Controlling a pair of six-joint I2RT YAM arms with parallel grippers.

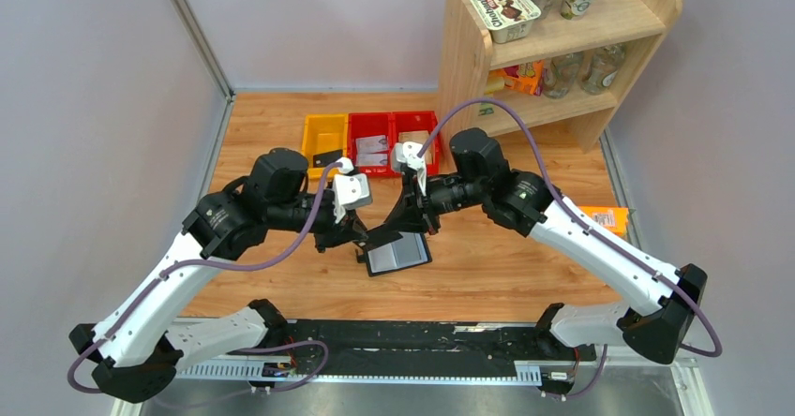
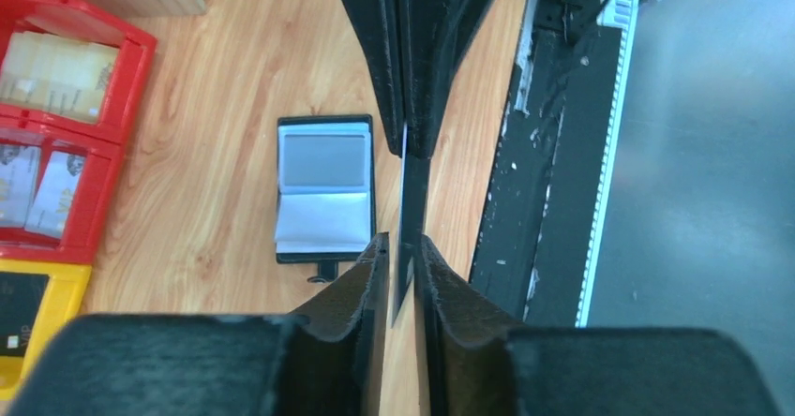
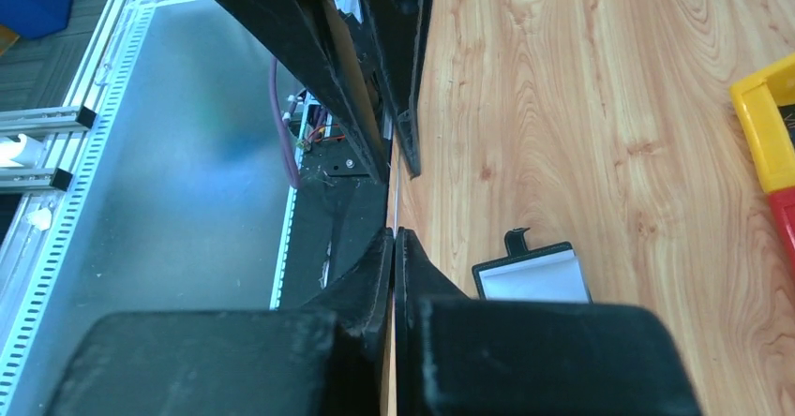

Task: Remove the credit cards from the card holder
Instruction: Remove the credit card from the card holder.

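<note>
The card holder [image 1: 398,253] lies open on the wooden table, grey-blue lining up, strap tab toward the left arm. It also shows in the left wrist view [image 2: 323,191] and the right wrist view [image 3: 534,274]. My two grippers meet just above its far-left corner. My right gripper [image 3: 395,234] is shut on a thin black credit card [image 2: 410,196], seen edge-on and held upright. My left gripper [image 2: 403,244] is open by a narrow gap, its fingers on either side of the same card's other end. In the top view the left gripper [image 1: 364,238] and the right gripper [image 1: 405,221] face each other.
A yellow bin [image 1: 323,136] and two red bins [image 1: 392,121] stand behind the grippers; the red ones hold whitish printed cards [image 2: 56,74]. A wooden shelf [image 1: 562,51] stands at the back right. An orange carton [image 1: 605,217] lies at the right. A black rail [image 2: 553,154] runs along the table's near edge.
</note>
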